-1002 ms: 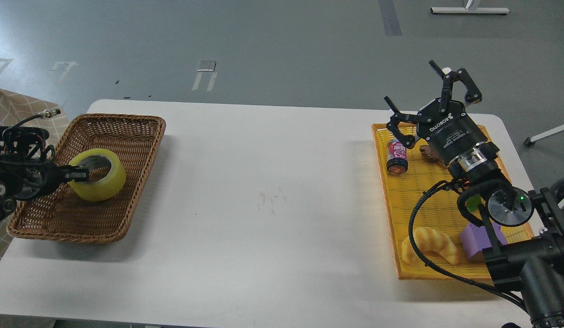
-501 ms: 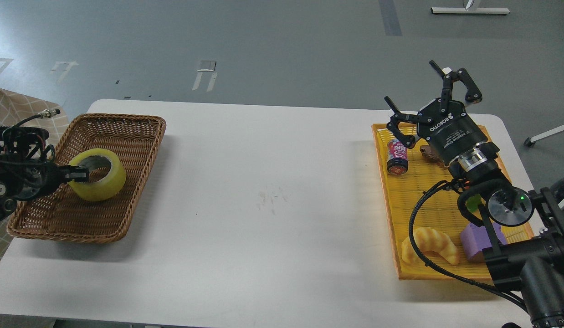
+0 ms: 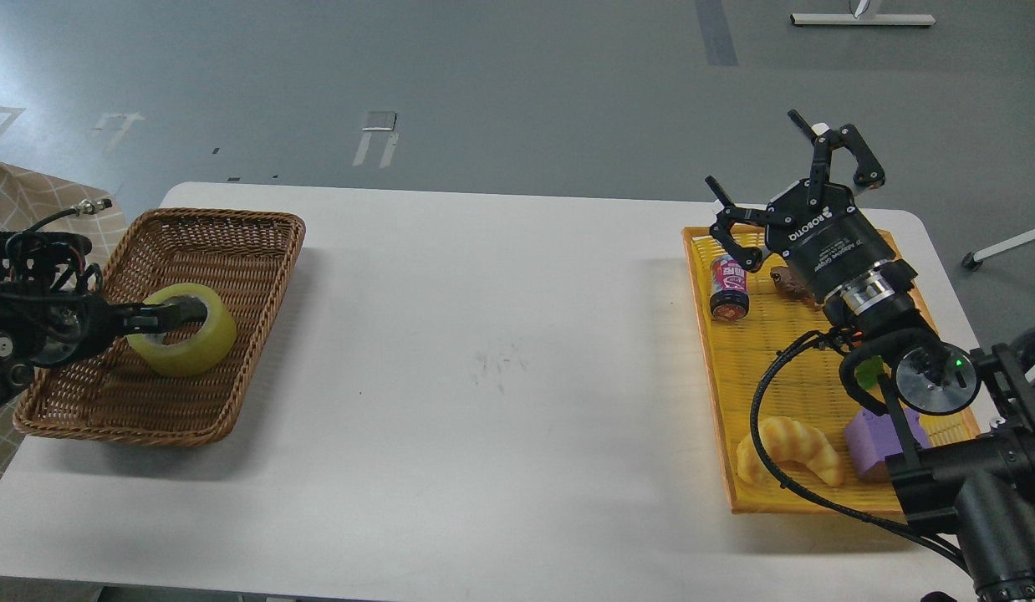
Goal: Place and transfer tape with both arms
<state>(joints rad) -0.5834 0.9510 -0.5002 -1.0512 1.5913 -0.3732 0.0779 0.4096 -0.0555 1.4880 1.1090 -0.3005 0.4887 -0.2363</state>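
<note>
The tape (image 3: 187, 343), a yellow roll with a grey core, lies nearly flat in the wicker basket (image 3: 233, 242) at the table's left. My left gripper (image 3: 183, 314) comes in from the left; one black finger (image 3: 170, 315) stretches across the roll's hole and looks loose on it. My right gripper (image 3: 785, 180) is open and empty, fingers spread, raised over the far end of the yellow tray (image 3: 718, 418).
The yellow tray at the right holds a red can (image 3: 729, 288), a brown item (image 3: 787, 281), a croissant (image 3: 789, 450) and a purple block (image 3: 873, 443). My right arm's cable (image 3: 764, 401) loops over the tray. White table (image 3: 501, 351) lies between basket and tray.
The tape has dropped and tipped flatter into the basket. My left gripper's finger now reaches further across the roll's hole. The right arm has not moved.
</note>
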